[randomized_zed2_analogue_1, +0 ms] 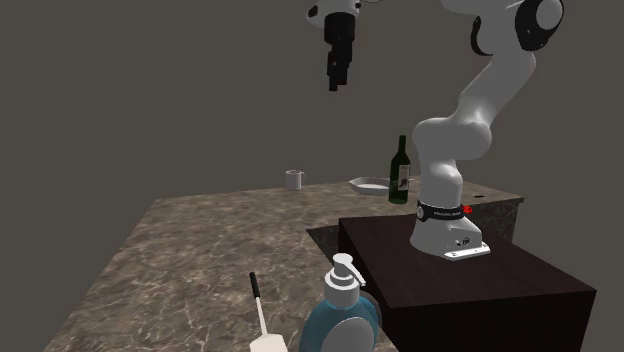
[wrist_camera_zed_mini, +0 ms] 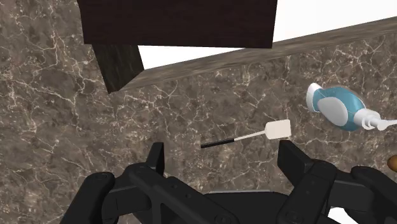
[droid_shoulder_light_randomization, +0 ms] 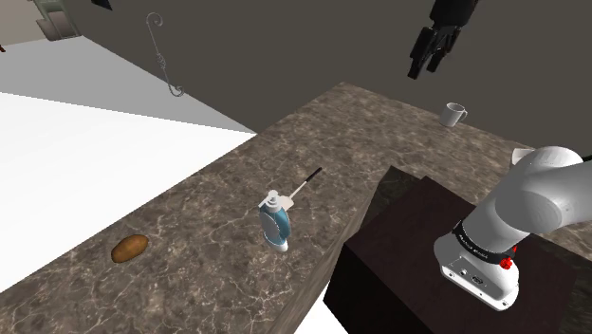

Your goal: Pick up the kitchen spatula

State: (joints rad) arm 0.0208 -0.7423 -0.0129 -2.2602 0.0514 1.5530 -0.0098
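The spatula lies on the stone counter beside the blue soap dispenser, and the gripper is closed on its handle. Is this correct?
Not quite. The spatula does lie on the counter beside the blue soap dispenser, but the gripper is not closed on it: the wrist view shows its fingers standing apart, well above the spatula, touching nothing.

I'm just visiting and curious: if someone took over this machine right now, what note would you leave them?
Claw: open, empty, high above the counter.
Spatula: lying flat on the counter near the blue soap bottle, untouched.
Done: nothing grasped yet.
Left: lower the claw over the spatula, close on it, lift.
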